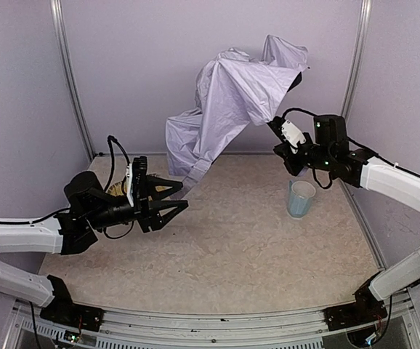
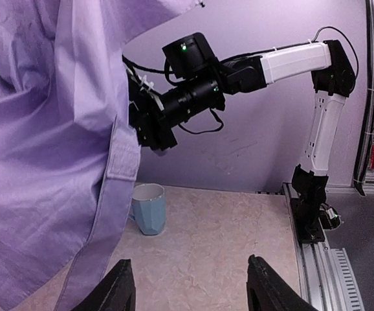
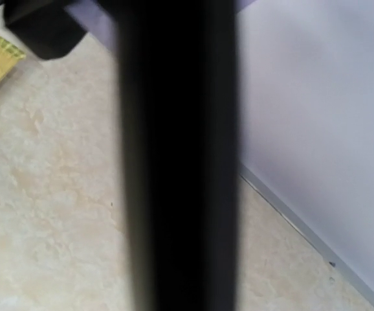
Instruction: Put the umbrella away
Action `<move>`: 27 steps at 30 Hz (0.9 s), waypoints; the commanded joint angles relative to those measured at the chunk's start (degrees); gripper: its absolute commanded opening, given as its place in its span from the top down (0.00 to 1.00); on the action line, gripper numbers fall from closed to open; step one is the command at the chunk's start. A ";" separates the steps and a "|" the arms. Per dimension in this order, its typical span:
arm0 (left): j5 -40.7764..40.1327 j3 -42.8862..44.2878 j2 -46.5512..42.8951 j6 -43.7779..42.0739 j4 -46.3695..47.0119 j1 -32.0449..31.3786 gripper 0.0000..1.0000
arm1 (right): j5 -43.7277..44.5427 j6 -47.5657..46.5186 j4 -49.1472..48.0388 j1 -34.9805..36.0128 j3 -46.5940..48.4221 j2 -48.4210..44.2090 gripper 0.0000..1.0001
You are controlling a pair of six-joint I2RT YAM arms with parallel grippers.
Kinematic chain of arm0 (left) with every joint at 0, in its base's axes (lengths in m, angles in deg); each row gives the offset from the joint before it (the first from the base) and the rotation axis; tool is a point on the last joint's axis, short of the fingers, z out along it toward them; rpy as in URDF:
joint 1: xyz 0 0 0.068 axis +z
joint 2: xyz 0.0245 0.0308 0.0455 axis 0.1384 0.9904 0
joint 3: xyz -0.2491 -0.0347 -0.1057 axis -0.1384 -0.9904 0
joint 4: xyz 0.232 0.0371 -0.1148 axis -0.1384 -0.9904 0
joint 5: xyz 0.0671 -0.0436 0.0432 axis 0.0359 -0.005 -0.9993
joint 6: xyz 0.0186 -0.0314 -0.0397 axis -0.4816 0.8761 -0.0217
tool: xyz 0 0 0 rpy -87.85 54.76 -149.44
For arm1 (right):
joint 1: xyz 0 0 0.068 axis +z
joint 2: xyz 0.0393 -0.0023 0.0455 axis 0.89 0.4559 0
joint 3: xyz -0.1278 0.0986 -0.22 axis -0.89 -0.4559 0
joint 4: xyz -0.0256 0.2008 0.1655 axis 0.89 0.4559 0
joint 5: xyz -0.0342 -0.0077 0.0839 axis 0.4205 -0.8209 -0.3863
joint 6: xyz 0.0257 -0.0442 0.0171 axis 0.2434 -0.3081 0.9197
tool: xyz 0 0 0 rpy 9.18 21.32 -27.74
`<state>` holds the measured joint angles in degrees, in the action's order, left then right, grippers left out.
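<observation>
Blurred black bar [image 3: 177,162] crowds the right wrist lens; umbrella shaft or finger, cannot tell.

Right pincer [image 1: 277,125], far right, is raised well above the bench [image 1: 253,254]. Jaws together, clamped on the umbrella [image 1: 224,102] just below the canopy's right side.

Canopy hangs slack and part-collapsed from that hold. It drapes down and left along the far wall, lowest folds close to the bench. Held high, probably, so the fabric drops free and the other arm can get at it.

Left pincer [image 1: 184,195], near left, lies level and points right at the hanging hem. Fingers [image 2: 123,285] are apart with nothing between them. Tips sit just beside the lowest fold; contact unclear. Left wrist view shows cloth and its strap [image 2: 125,155] on the left.

Light blue mug [image 1: 301,198] stands on the bench below the right arm, apart from the cloth. Straw tray [image 1: 117,187] is mostly hidden behind the left arm.

Judgement: canopy not yet gathered.
</observation>
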<state>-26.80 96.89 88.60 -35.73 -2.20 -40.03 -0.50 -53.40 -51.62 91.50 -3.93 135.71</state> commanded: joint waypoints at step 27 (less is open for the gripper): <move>14.94 7.54 15.97 0.00 10.21 -1.49 0.30 | -2.68 -3.30 -1.95 2.93 5.71 -1.86 1.00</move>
<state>-15.87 104.09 105.63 -36.76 4.66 -41.93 -2.44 -56.87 -49.87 93.90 -0.72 135.36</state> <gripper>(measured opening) 0.678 0.038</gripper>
